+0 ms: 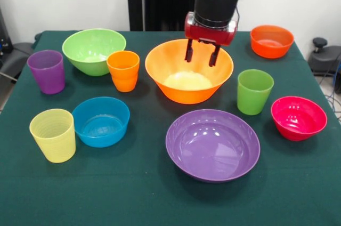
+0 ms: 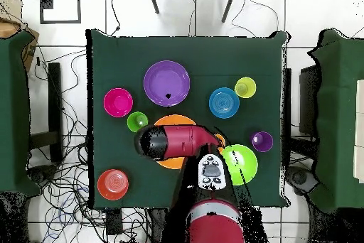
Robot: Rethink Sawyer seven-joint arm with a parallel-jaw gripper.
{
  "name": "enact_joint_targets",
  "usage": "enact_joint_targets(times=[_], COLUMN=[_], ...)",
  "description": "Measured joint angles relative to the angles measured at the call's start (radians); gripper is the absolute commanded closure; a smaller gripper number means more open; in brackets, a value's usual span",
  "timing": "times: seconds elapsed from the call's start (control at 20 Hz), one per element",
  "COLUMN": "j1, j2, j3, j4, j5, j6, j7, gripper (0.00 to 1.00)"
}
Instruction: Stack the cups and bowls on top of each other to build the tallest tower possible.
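No tower stands; every piece sits apart on the green table point(image 1: 133, 199). My gripper point(image 1: 201, 62) hangs open and empty just above the large orange-yellow bowl point(image 1: 181, 90), over its middle. The wide purple bowl point(image 1: 213, 143) lies in front of it. Left are the light green bowl point(image 1: 94, 50), blue bowl point(image 1: 101, 121), and the purple cup point(image 1: 47, 71), orange cup point(image 1: 123, 70) and yellow cup point(image 1: 53, 134). Right are the green cup point(image 1: 254, 91), pink-red bowl point(image 1: 298, 118) and orange-red bowl point(image 1: 272, 40). In the overhead view my arm point(image 2: 178, 141) covers most of the orange-yellow bowl point(image 2: 174, 120).
The cloth-covered table point(image 2: 106, 62) ends close behind the orange-red bowl point(image 2: 113, 184) and light green bowl point(image 2: 239, 163). Other green tables point(image 2: 14, 112) stand at both sides, with cables on the floor between.
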Motion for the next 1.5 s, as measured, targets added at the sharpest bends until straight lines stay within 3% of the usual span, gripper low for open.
enact_joint_targets(times=[0.4, 0.8, 1.1, 1.5], j1=[-0.083, -0.224, -0.278, -0.297], j2=[-0.056, -0.137, -0.17, -0.179], j3=[0.053, 0.142, 0.189, 0.237], j4=[0.068, 0.136, 0.154, 0.168], j5=[-0.051, -0.093, -0.121, -0.151], j6=[0.0, 0.0, 0.0, 0.0], j7=[0.0, 0.0, 0.0, 0.0], gripper=[0.0, 0.0, 0.0, 0.0])
